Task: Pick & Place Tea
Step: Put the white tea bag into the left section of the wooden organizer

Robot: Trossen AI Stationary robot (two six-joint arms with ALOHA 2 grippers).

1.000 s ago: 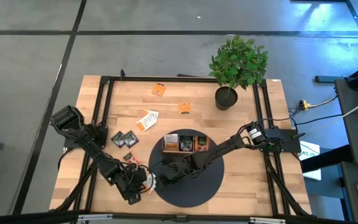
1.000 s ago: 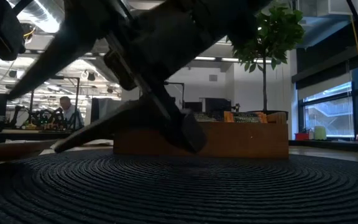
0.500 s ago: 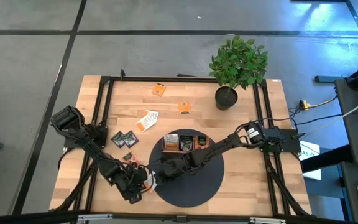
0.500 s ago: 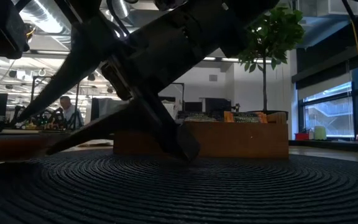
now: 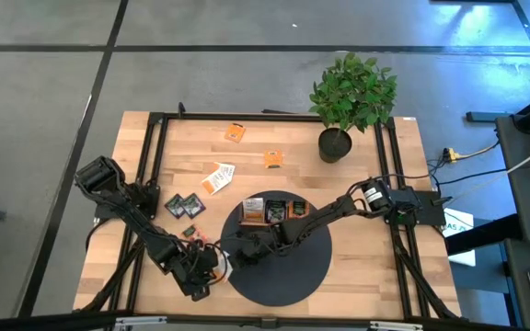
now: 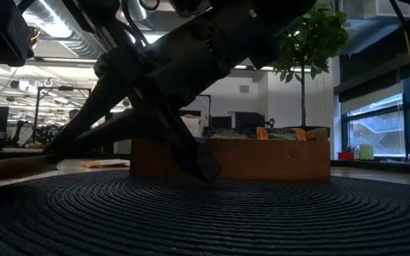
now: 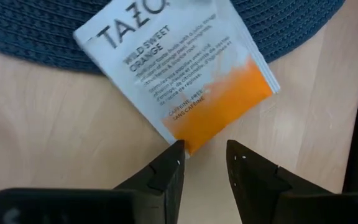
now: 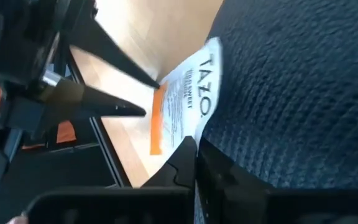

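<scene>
Two tools met at the near-left edge of the round dark woven mat (image 5: 283,262), over one white-and-orange Tazo sachet (image 7: 179,74) that lay half on the mat and half on the wooden desk (image 5: 366,276). In its own wrist view, the right tool (image 8: 194,152) had its fingers pressed together at the sachet's edge; whether the packet was pinched between them could not be told. The left tool (image 7: 204,158) hovered just beside the sachet's orange end with its fingers parted and nothing between them. Further sachets filled the wooden tray (image 5: 274,211) at the mat's far edge, and loose ones lay on the desk: two black ones (image 5: 183,206) and several orange ones (image 5: 235,132). A potted plant (image 5: 350,92) stood at the far right.
</scene>
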